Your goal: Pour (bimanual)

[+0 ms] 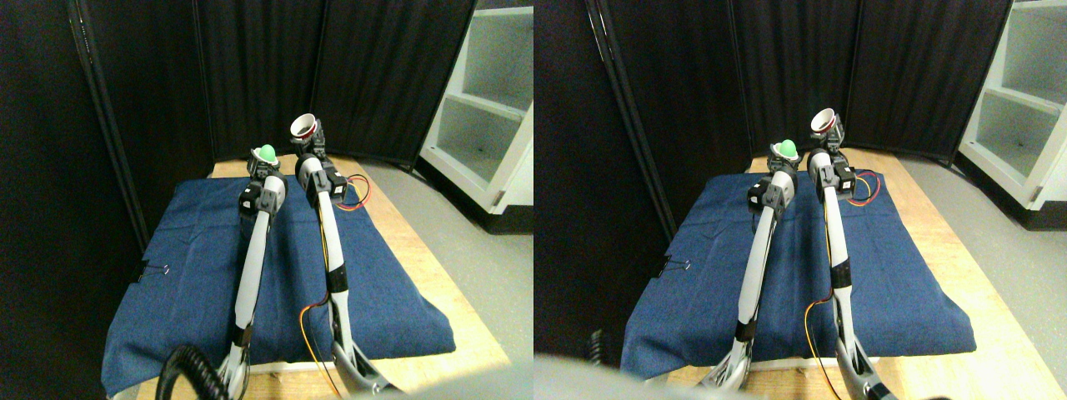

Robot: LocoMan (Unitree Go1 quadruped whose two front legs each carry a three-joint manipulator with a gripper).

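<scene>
A small cup with a white inside and a red outside is held up in my right gripper, tilted with its mouth turned up and to the left. Just left of it and a little lower sits a green cup in my left gripper, upright. The two cups stand close together but apart, above the far end of the blue cloth. Both pale arms reach up from the bottom edge. The cups' contents are too small to see.
The blue cloth covers a wooden table whose right edge runs along a grey floor. A white shelf unit stands at the right. Black curtains close off the back and left. A binder clip grips the cloth's left edge.
</scene>
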